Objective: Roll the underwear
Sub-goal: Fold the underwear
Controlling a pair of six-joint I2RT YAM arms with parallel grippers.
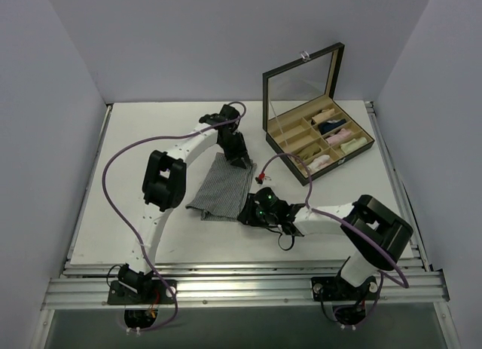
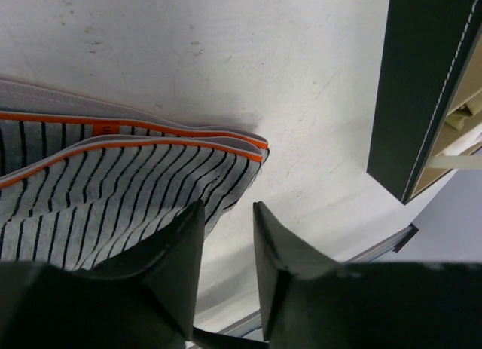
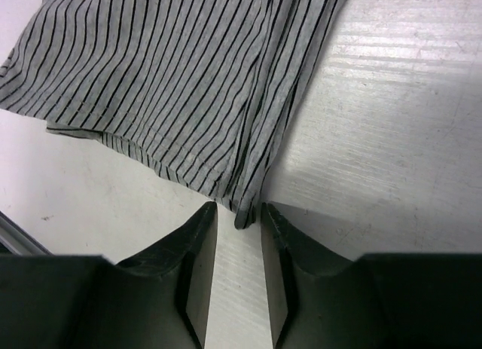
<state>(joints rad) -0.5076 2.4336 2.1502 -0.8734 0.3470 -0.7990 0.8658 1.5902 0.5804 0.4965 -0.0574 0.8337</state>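
Note:
The underwear lies spread flat on the white table, grey with dark pinstripes. Its orange-edged waistband shows in the left wrist view. My left gripper hangs at the cloth's far right corner, open, with bare table between its fingers. One finger overlaps the cloth's edge. My right gripper sits low at the near right corner, open by a narrow gap. The tip of the underwear's corner lies loose between the fingertips, unclamped.
A dark compartment box with its lid raised stands at the back right, holding several small rolled garments. Its dark wall is close to the right of my left gripper. The table's metal rail runs along the near edge.

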